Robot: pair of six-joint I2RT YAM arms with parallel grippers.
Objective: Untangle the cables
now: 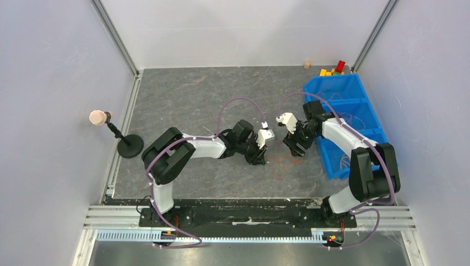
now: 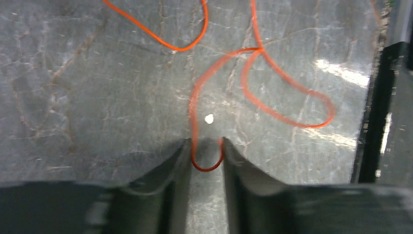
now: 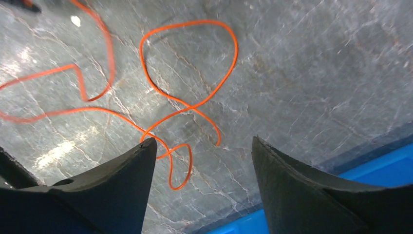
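Note:
Thin orange cables (image 1: pixel 282 160) lie in loose loops on the grey table between the two grippers. In the left wrist view one cable (image 2: pixel 193 117) runs down into a U-bend that sits between the fingertips of my left gripper (image 2: pixel 206 141). Its jaws stand narrow with a gap still between them, and the bend touches both inner faces. My right gripper (image 3: pixel 203 140) hovers wide open over crossing loops (image 3: pixel 187 108). A small loop (image 3: pixel 189 161) lies next to its left finger (image 3: pixel 131 170), and nothing is held. From above, the left gripper (image 1: pixel 259 158) and right gripper (image 1: pixel 294 149) face each other.
A blue divided bin (image 1: pixel 354 75) stands at the right, close beside the right arm, and its edge (image 3: pixel 380 165) shows in the right wrist view. Coloured blocks (image 1: pixel 332 69) lie behind it. A black round-based stand (image 1: pixel 130 145) is at the left.

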